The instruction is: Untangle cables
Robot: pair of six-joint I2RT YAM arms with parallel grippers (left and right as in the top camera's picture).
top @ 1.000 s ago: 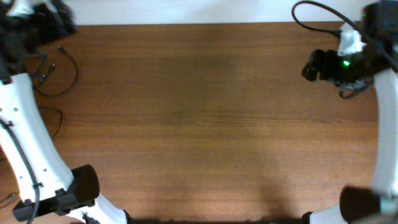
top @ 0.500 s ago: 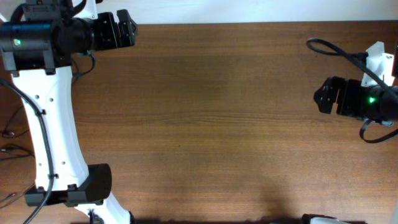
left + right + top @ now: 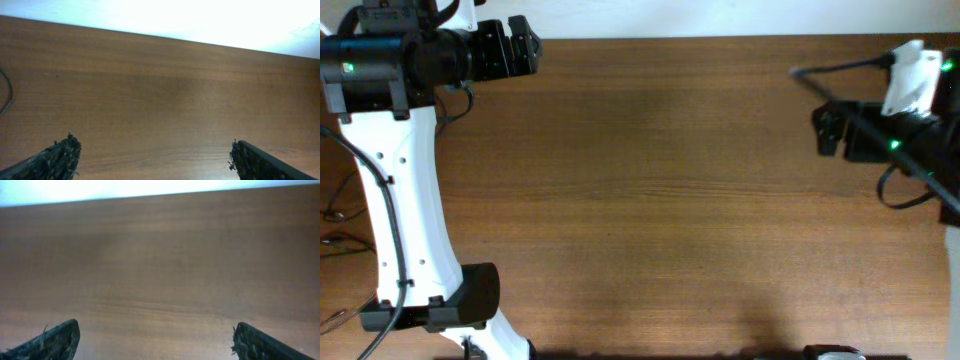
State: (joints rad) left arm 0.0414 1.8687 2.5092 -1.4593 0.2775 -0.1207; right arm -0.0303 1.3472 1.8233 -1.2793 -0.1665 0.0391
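Only bits of the thin black cables show. A few short strands lie at the table's far left edge (image 3: 329,214) in the overhead view, beside the left arm's white link. A thin black arc (image 3: 8,96) curves at the left edge of the left wrist view. My left gripper (image 3: 531,47) is at the table's back left corner, pointing right, open and empty (image 3: 152,157). My right gripper (image 3: 821,130) is at the back right, pointing left, open and empty (image 3: 155,340). No cable shows in the right wrist view.
Brown wooden table (image 3: 660,200). The left arm's white link (image 3: 405,210) runs down the left side to its base (image 3: 460,300). A thicker black robot cable (image 3: 840,68) loops over the right arm. The table's back edge meets a white wall.
Since 1 s ago the left arm has swung from the far left corner so that its gripper points right; it has held still since. The right gripper dropped, then moved back up and slightly left.
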